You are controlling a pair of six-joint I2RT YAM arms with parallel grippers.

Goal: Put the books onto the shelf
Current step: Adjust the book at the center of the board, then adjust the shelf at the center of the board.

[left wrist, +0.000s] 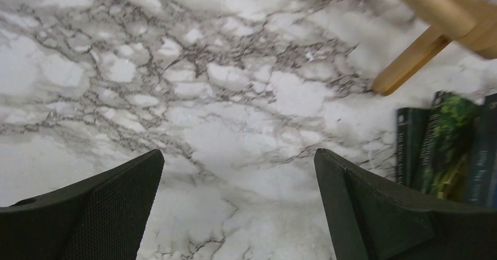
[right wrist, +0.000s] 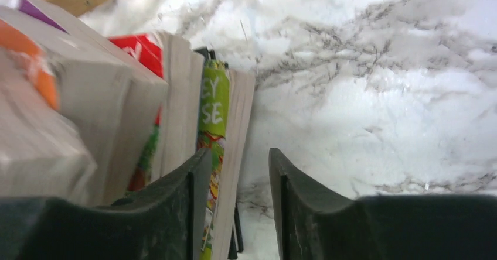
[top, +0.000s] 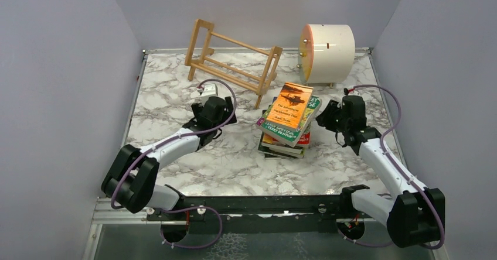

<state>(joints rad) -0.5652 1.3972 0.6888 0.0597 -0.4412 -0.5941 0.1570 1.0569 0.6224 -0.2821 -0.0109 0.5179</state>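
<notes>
L end effector [top: 214, 110] hangs over the marble worktop [top: 170, 93], left of centre, w/ jaws spread fully wide. It holds nothing; in the L wrist view only bare marble is seen btw its fingers [left wrist: 111, 204].

Behind it, at the far side, is the shelf [top: 234, 64]. This light-wood frame sits askew, w/ its rails running diagonally toward the right. One of its feet comes into the top right corner of the L wrist view.

The books [top: 287, 122] are not on the shelf. They lie flat in one untidy stack on the worktop, just right of centre and near the shelf's right end. The top book [top: 292, 105] has an orange cover and is turned at an angle to those under it.

A cream drum [top: 328, 52] stands at the back, behind the stack.

R end effector [top: 327, 116] is just beside the stack's right side, low down. Its jaws stand only a little apart. In the R wrist view a lower book's page edge shows in the gap. I cannot tell if a finger touches it; no grip is visible.
</notes>
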